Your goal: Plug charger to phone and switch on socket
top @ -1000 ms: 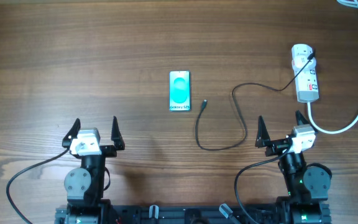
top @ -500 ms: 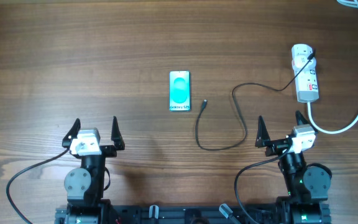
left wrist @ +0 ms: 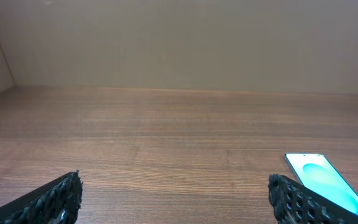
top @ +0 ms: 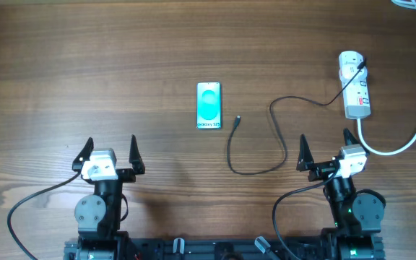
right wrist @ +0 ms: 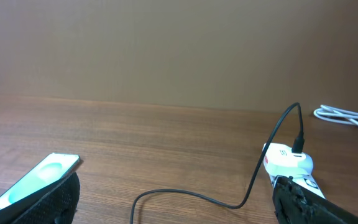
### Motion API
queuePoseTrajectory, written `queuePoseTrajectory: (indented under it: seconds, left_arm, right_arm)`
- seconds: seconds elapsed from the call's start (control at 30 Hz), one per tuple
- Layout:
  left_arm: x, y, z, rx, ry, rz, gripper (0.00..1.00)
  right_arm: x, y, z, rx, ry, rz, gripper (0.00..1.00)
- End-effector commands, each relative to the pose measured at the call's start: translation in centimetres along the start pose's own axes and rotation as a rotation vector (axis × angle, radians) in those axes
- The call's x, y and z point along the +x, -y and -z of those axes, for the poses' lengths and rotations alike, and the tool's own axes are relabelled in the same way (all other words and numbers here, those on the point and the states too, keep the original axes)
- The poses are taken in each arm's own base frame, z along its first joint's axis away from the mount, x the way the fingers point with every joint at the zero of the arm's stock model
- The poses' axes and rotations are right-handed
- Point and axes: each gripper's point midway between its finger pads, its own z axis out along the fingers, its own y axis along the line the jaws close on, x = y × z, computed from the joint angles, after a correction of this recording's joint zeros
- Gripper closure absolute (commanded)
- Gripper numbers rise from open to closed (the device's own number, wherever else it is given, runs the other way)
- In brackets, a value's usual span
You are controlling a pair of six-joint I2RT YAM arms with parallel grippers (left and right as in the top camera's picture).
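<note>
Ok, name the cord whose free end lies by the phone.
The thin black cable; its tip lies beside the phone, unlike the thick white cord.

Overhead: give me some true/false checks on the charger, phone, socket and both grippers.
1. The charger is plugged into the phone. False: its tip lies on the table beside the phone, apart from it.
2. The charger's other end sits in the socket. True.
3. The left gripper holds the phone. False: it is open and empty, well short of the phone.
4. The right gripper is open and holds nothing. True.
</note>
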Motion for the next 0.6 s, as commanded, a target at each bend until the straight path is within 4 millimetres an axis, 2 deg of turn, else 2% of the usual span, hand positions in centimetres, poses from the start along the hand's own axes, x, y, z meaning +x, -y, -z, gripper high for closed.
queuePoseTrajectory:
  seconds: [0.0,0.53,0.57]
  left_arm:
    - [-0.01,-0.08,0.02,-0.001,0.006,0.0,0.0]
    - [-0.2,-0.2,0.03,-0.007,0.014,0.001,0.0]
    - [-0.17,0.41,0.03,0.028,0.013,0.008,0.0]
  right_arm:
    - [-0.26,0.1,0.06,0.008,0.013,0.013,0.0]
    - [-0.26,0.1,0.06,0.008,0.013,0.014,0.0]
    - [-0.26,0.1,0.06,0.008,0.013,0.014,0.0]
